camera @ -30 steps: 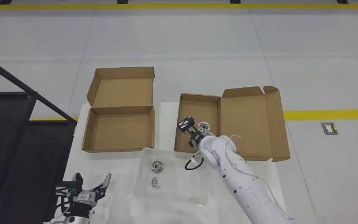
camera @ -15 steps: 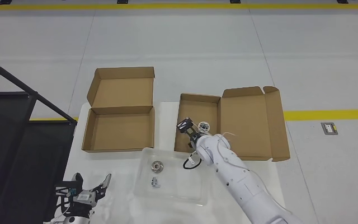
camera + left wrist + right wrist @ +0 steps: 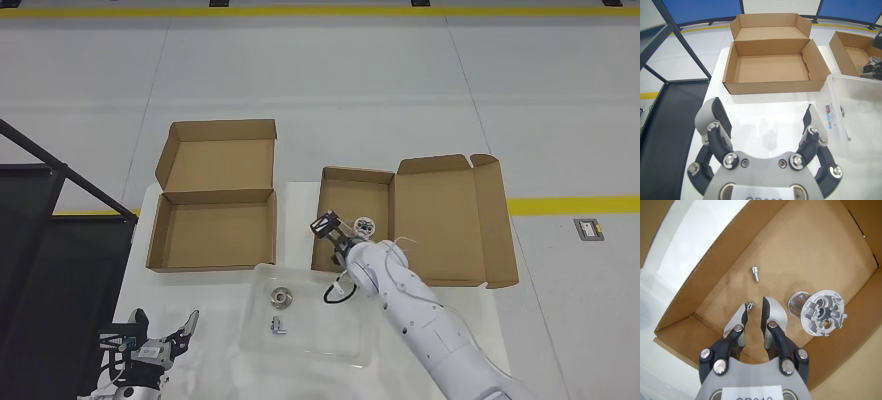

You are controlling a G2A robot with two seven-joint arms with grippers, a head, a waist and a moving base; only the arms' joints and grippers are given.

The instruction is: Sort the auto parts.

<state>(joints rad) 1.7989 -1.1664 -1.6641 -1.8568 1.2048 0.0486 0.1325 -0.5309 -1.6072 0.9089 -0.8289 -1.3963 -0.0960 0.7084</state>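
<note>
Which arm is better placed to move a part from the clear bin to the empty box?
Probably left. The left gripper is open, beside the clear bin and facing the empty box; the right gripper is over the other box.

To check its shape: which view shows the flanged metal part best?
The right wrist view: the flanged part stands upright, its slots clear. The top view shows it as a small pale spot. In the left wrist view a far grey bit may be it.
</note>
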